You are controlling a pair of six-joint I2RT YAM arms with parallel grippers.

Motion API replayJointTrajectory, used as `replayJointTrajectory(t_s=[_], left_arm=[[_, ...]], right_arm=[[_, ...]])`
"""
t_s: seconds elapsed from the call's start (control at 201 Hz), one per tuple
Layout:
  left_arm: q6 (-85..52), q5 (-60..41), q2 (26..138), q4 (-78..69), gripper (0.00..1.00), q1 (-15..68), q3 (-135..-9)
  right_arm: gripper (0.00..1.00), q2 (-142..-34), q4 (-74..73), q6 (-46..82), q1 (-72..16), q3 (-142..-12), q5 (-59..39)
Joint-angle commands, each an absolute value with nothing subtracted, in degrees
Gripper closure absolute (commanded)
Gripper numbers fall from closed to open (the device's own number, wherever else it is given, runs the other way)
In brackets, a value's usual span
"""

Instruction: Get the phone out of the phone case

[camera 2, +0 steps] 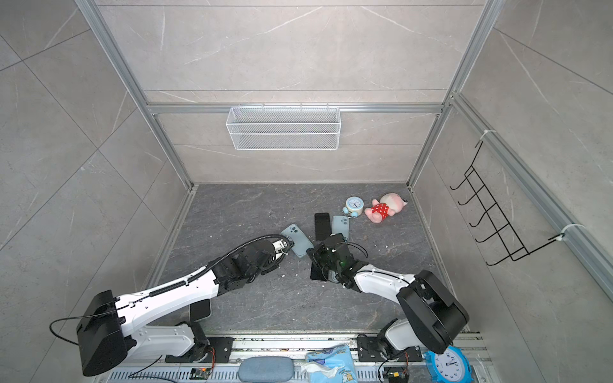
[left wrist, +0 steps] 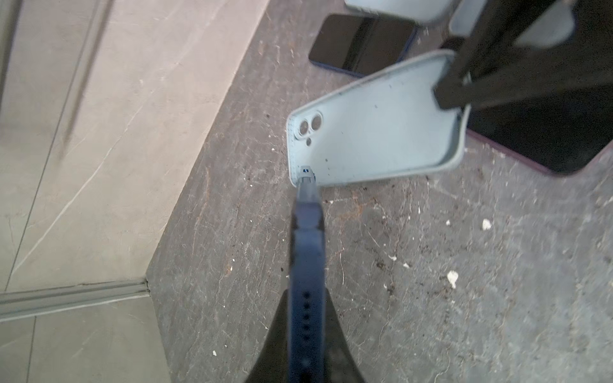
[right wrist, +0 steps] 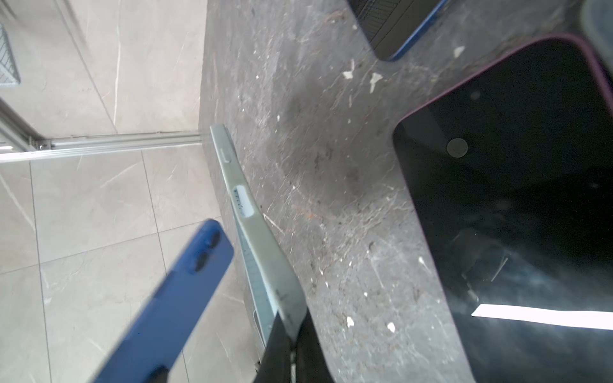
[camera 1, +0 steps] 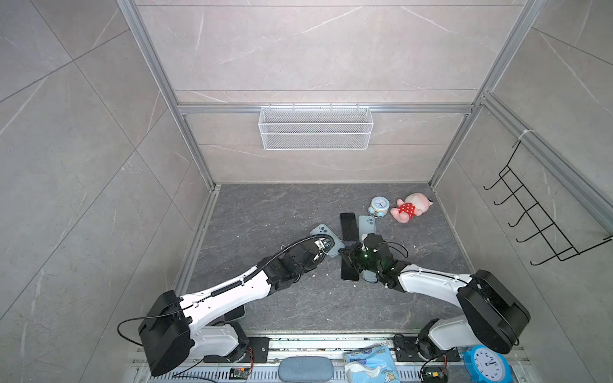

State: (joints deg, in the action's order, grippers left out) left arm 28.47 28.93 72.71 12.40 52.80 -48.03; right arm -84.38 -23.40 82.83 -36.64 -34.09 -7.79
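Dark-blue phone: seen edge-on in the left wrist view, with the left gripper clenched across its flat faces at the near end. Its far tip only overlaps one corner of the case in that view, close to the camera cut-outs.

Pale grey-blue case: appears lifted clear of the table and tilted. The right gripper is clenched on its rim at the end away from the cut-outs. The right wrist view shows phone and case side by side, with a gap between them. Judged from this, the phone is fully out of the shell, with no contact at that corner.

Handling, as judgement:
- **Phone:** rigid, dense for its size, smooth and glass-faced. It could slip from a narrow pinch and crack if it dropped on the stone. The best hold is across the flat faces, well in from the end.
- **Case:** looks soft and rubbery, and its rim appears to bend near the pinch. It should flex rather than resist and give good friction. Take it by the rim.

Hazard: a purple-edged phone and a blue-edged phone lie on the table just beside the work, within reach of a dropped item.
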Motion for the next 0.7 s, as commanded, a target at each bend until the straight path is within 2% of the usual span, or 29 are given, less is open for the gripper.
replayJointTrajectory(t_s=[0.0,0.149,0.289,0.453,0.568,0.613,0.692], left_arm=[[41.0,26.0,72.3,-0.2,1.0,50.4,-45.0],[46.6,22.4,74.5,-4.8,0.99,46.0,-41.5],[55.2,20.4,79.4,-16.2,0.97,45.4,-36.0],[59.7,21.0,87.0,-25.8,0.93,43.7,-34.4],[61.4,21.2,90.7,-29.8,0.86,43.6,-33.6],[62.0,22.1,92.1,-32.0,0.82,43.6,-33.1],[61.8,23.3,92.9,-34.1,0.66,43.8,-32.6]], right_arm=[[1.0,-87.7,-29.0,89.8,-38.1,-36.2,-2.1],[1.0,-89.6,-27.0,93.5,-40.6,-37.6,4.8],[1.0,-90.9,-24.0,97.3,-42.9,-39.2,10.5],[1.0,-93.9,-22.8,99.5,-44.4,-41.6,11.4],[1.0,-95.1,-22.4,101.6,-45.4,-41.6,12.4],[0.92,-95.3,-22.2,102.1,-45.7,-41.5,12.8],[0.71,-95.7,-22.8,101.8,-45.9,-41.6,12.0]])
